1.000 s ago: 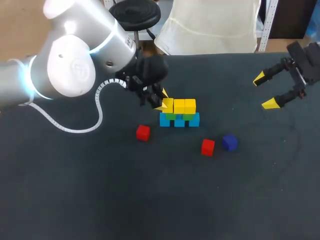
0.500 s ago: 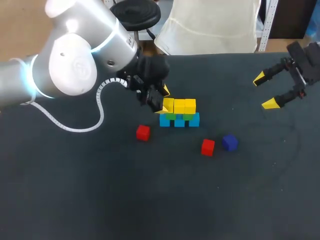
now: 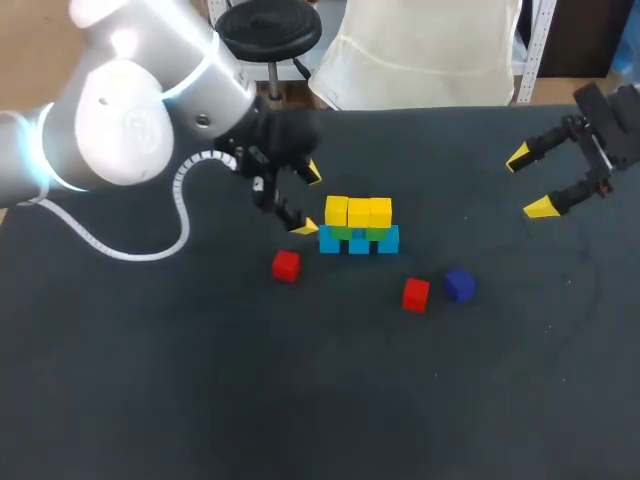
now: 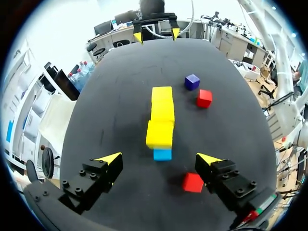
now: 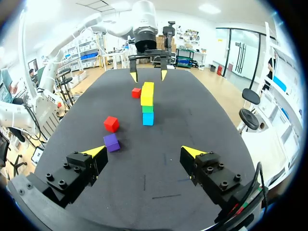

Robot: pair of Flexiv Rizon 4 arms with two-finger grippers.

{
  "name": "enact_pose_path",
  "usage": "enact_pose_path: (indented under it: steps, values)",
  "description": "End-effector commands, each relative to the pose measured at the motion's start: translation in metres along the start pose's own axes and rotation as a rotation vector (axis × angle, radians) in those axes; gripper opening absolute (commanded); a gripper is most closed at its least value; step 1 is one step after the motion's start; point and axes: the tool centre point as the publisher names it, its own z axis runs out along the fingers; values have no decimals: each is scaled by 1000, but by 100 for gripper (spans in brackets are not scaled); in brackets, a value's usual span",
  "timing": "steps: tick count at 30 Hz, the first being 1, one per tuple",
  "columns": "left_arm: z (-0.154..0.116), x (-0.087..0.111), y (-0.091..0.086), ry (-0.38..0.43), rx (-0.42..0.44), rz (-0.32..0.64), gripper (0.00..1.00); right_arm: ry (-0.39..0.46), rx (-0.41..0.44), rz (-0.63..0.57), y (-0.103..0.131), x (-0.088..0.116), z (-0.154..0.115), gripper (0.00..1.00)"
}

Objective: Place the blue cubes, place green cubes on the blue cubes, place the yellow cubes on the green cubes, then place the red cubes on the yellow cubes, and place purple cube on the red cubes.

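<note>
left fingers [image 3: 301,229]: spread wide, nothing between them. The left gripper [image 3: 306,200] hangs just off the left end of the stack, and as far as I can tell neither yellow tip touches a cube.
left red cube [image 3: 286,264]: loose on the dark table [image 3: 150,380], just in front of the left gripper and near the stack's left end, but clear of it.
blue cubes [image 3: 359,241]: bottom row, three side by side flat on the table, roughly mid-table.
green cubes [image 3: 344,233]: sitting on the blue cubes. From above only a thin strip peeks out, but the right wrist view shows the green layer sandwiched in the middle.
yellow cubes [image 3: 358,211]: top layer, three in a neat line on the green cubes. Nothing on top of them.
right red cube [image 3: 416,293]: on the table in front of the stack's right end, apart from it.
purple cube [image 3: 459,285]: on the table just beside the right red cube, on its right. Small gap, not touching.
right fingers [image 3: 541,207]: also wide apart and holding nothing. The right gripper [image 3: 530,182] sits over the right side of the table, well apart from the stack and the loose cubes.
</note>
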Motion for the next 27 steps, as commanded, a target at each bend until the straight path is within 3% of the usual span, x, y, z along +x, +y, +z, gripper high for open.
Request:
enact_pose_path:
  steps: [1, 8, 21, 27]
  values:
    - [-13, 14, -15, -8, -16, -3, 100, -1, -1, -1, -1, 0, 0, 100]
    - [-17, 26, -26, -15, 12, 61, 100, -1, -1, -1, -1, 0, 0, 100]
    - [8, 42, -46, 0, 119, 179, 100, -1, -1, -1, -1, 0, 0, 100]
    - [14, 46, -52, -6, 126, 204, 100, -1, -1, -1, -1, 0, 0, 100]
